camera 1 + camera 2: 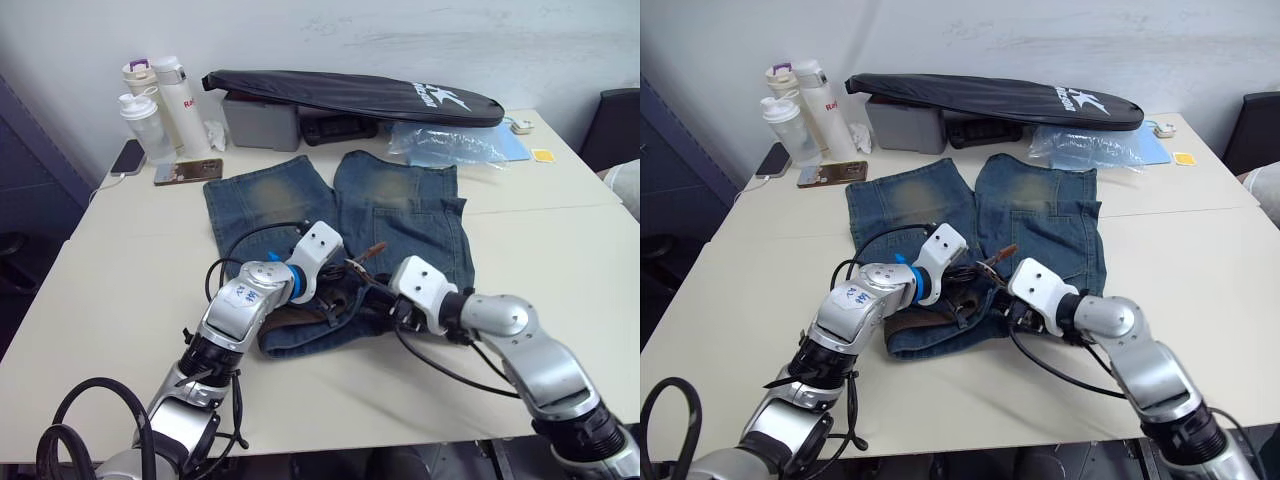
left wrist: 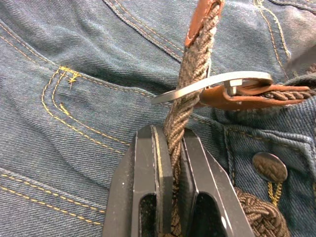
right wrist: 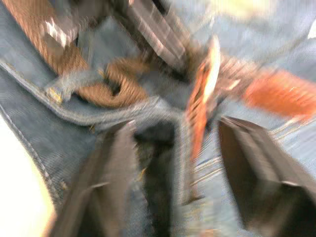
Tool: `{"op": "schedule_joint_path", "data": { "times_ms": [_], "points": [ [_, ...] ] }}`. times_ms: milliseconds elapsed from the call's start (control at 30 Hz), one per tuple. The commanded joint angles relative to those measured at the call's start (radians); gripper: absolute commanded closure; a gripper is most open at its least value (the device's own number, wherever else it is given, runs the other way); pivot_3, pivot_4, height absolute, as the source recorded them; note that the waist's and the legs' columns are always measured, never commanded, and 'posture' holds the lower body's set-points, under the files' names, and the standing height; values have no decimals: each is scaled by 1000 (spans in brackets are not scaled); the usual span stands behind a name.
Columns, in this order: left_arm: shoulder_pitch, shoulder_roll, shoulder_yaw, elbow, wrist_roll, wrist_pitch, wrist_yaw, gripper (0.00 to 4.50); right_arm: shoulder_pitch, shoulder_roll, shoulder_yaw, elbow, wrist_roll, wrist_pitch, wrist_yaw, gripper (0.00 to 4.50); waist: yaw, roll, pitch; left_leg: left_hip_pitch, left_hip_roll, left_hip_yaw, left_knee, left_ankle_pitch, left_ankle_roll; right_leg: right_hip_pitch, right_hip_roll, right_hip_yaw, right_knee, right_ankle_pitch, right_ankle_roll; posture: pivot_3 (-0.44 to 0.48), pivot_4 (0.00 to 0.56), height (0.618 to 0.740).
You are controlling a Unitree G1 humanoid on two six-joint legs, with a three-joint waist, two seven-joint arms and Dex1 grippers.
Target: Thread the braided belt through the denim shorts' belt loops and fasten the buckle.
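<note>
Nearest the robot, the waistband of the faded blue denim shorts (image 1: 390, 225) lies on the near half of the pale table (image 1: 110, 300), legs pointing away. The long dark-brown braided belt (image 2: 185, 94) already runs along that waistband; in the right wrist view it passes under at least one small blue denim belt loop (image 3: 69, 81). So threading looks mostly done, and the step in hand is the fastening.

The left gripper (image 2: 170, 148) has its two black fingers pressed onto the braided strap, pinching it just below the silver rectangular metal buckle (image 2: 212, 84). The strap goes up through the buckle frame, its tan leather tip above. The buckle sits on its own tan leather end, beside the shorts' metal button (image 2: 269, 167).

The right gripper (image 3: 175, 163) hovers with its fingers spread either side of the waistband fabric and the tan leather, holding nothing.

Next, I judge, the strap wants drawing further through the frame while the right gripper steadies the buckle, then the prong seated into the braid.

Farther off lie a long black bag (image 1: 350, 95), bottles (image 1: 160, 105) and a phone (image 1: 128, 157)
</note>
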Motion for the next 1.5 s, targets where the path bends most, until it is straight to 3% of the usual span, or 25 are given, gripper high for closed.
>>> {"op": "schedule_joint_path", "data": {
  "times_ms": [33,167,333,700,867,900,1067,1133,1200,1300,1367,1433,1500],
  "points": [
    [-22,-7,-5,-23,-6,-10,-17,4500,-106,-56,-68,43,-11,-91,25,51,1,0,0,0,0,0,0,0,0,0,0,0,0,0,0,0,150,622],
    [-28,-11,-11,-33,-10,-14,-26,4500,-169,-115,58,168,-176,-265,42,51,8,0,0,1,-1,1,0,0,0,0,0,-1,-1,0,0,0,150,622],
    [-38,-8,-13,-43,-9,-31,-48,4500,-231,-76,164,321,-288,-439,30,51,10,0,1,1,0,12,1,2,-2,0,0,-2,0,0,0,0,150,622],
    [-50,0,-26,-51,1,-61,-71,4500,-313,-15,230,497,-419,-671,27,51,9,0,1,0,3,25,3,6,-7,-2,-2,0,1,0,0,0,150,622],
    [-54,1,-27,-45,2,-72,-72,4500,-309,-1,222,502,-415,-696,43,1481,8,0,1,0,3,26,4,7,-8,-2,-2,0,1,0,0,0,150,622],
    [-55,1,-27,-43,3,-74,-72,4500,-308,0,220,501,-415,-699,47,2139,8,0,1,0,3,26,4,7,-8,-2,-2,0,1,0,0,0,150,622],
    [-52,1,-25,-41,2,-94,-78,4500,-297,6,210,491,-407,-703,59,4443,7,0,1,0,3,26,4,7,-8,-2,-2,0,2,0,0,0,150,622],
    [-56,0,-21,-37,4,-101,-76,4500,-294,2,205,494,-409,-708,62,4478,7,-1,1,0,3,26,4,7,-8,-2,-2,0,2,0,0,0,150,622],
    [-57,-2,3,-41,-6,-92,-72,3523,-289,-8,196,494,-408,-712,64,4500,7,-1,1,0,3,26,4,7,-8,-2,-2,0,2,0,0,0,150,622],
    [-56,22,49,-56,-54,-52,-117,2458,-282,-23,179,487,-403,-719,67,4500,7,-1,1,0,3,26,4,7,-8,-2,-2,0,2,0,0,0,150,622],
    [-57,62,62,-58,-73,-32,-157,1857,-276,-34,171,478,-407,-728,66,4500,4,0,1,0,3,26,4,7,-8,-2,-2,0,2,0,0,0,150,622],
    [-64,134,83,-59,-111,-12,-237,933,-268,-49,159,459,-403,-739,69,4500,1,0,1,0,3,26,4,7,-8,-2,-2,-1,2,0,0,0,150,622],
    [-72,201,128,-66,-183,18,-335,493,-257,-69,142,438,-395,-753,73,4500,-6,0,1,0,3,26,4,7,-8,-3,-2,-1,2,0,0,0,150,622]
  ]
}}
